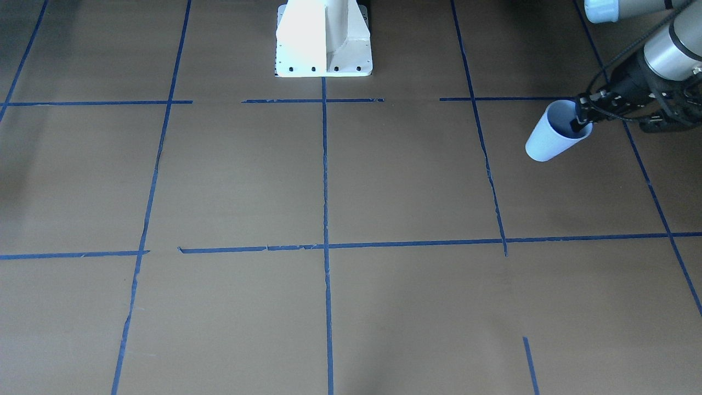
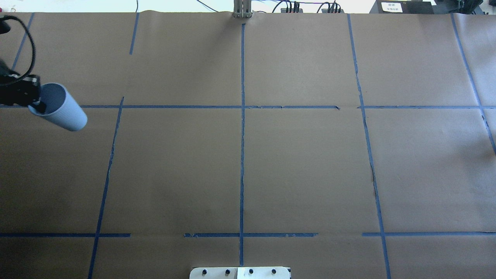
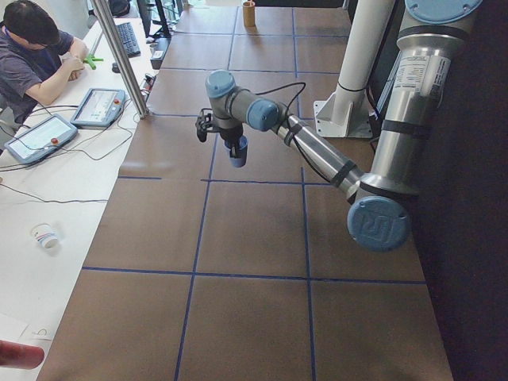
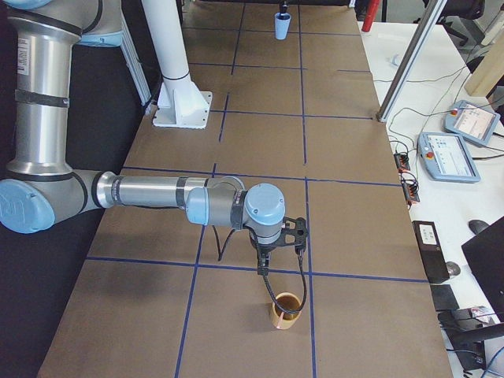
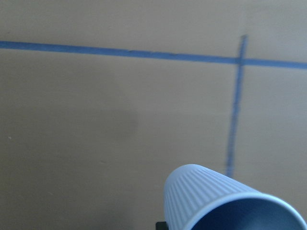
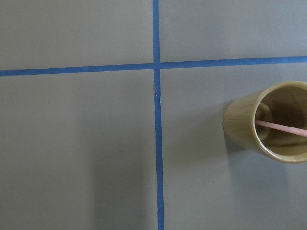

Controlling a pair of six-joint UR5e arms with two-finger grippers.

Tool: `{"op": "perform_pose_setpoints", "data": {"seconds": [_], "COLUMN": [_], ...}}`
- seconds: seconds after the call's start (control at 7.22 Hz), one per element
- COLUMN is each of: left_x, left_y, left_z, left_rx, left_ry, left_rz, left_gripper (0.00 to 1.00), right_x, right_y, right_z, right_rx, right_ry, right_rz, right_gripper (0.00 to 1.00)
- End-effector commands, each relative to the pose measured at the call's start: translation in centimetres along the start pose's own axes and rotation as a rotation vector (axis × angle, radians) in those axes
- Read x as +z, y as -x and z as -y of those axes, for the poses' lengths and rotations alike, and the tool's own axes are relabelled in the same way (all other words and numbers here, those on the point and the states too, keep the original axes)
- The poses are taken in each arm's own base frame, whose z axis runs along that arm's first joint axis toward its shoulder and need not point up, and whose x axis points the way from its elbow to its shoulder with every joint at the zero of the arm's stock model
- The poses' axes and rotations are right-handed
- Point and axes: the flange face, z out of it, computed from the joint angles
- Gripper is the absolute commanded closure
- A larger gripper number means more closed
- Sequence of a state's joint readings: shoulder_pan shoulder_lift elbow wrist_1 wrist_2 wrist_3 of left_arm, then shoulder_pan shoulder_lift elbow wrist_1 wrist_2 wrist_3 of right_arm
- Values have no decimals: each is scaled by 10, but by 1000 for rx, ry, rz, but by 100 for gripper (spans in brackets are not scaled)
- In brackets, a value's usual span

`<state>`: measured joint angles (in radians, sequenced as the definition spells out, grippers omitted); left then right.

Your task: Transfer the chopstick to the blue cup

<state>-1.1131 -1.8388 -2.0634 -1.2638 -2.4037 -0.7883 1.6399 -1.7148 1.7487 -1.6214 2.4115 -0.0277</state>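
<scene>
**Resting in a tan cup (image 6: pixel 240 125), the chopstick (image 6: pixel 280 128) is well apart from the blue cup (image 1: pixel 551 140)**

Nearest in the exterior right view, the right arm stretches low across the counter (image 4: pixel 346 157). Its right pincer (image 4: pixel 265 266) points straight down, hanging over the tan cup and clear of it. Only this side view shows that pincer, so I cannot tell whether it is released or clenched.

The right wrist camera looks down on the tan cup, which stands upright at 3 o'clock in that view. It is at about 4 o'clock from a crossing of 2 strips of blue tape (image 6: pixel 156 143). The chopstick lies slanted inside, a thin pink line from the cup's floor toward the rim at 3 o'clock.

Further along stands the white pedestal (image 4: pixel 177 102), bolted to the counter.

At the far end, the left pincer (image 1: pixel 580 118) is clenched on the blue cup's rim, with 1 finger inside the mouth and the other outside. The cup hangs tilted above the counter. In the overhead view it is at 9 o'clock, with its mouth toward 10 o'clock and its base toward 4 o'clock. The left wrist camera shows its ribbed wall and dark blue interior at 5 o'clock, with nothing visible inside.
</scene>
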Motion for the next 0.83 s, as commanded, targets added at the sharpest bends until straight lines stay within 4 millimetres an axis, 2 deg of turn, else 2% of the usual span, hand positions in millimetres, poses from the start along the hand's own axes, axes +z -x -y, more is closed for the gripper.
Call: {"op": "perform_pose_setpoints", "data": {"seconds": [0.0, 0.14, 0.28, 0.55, 0.69], "left_x": [29, 48, 83, 162, 191], "left_y": [-143, -207, -258, -293, -312], "left_z": [-46, -69, -83, -70, -71], "left_rx": [-96, -123, -131, -114, -98], "left_ry": [75, 42, 28, -24, -56], "left_rz": [-4, 13, -10, -84, -69], "left_gripper": [100, 100, 100, 100, 100], "right_x": [-9, -13, -12, -12, -12], "right_y": [11, 14, 14, 13, 13], "right_z": [5, 6, 6, 6, 6], "right_rx": [-19, -25, -25, -22, -21], "right_ry": [-19, -26, -24, -23, -23], "right_rz": [-2, -7, -8, -7, -5], "right_gripper": [0, 0, 0, 0, 0]}}
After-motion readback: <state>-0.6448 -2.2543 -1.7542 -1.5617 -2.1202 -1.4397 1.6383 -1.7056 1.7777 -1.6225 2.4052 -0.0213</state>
